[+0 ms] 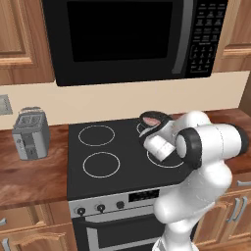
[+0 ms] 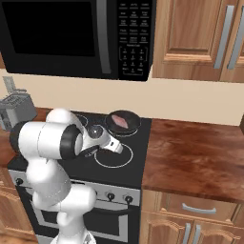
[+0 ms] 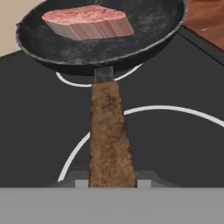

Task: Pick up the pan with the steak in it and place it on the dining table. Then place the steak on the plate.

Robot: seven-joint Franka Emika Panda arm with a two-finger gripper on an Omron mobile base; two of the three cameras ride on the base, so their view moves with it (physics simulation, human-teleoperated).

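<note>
The black pan sits over the stove's rear right burner, seen too in the left base view and the right base view. The pinkish steak lies inside it. Its brown wooden handle runs straight back toward me. My gripper is shut on the near end of that handle, one light grey fingertip pressed against each side. The dining table and the plate are out of view.
The black stove top has white burner rings. A grey toaster stands on the wooden counter to the left. More counter lies to the right. A black microwave hangs low over the stove.
</note>
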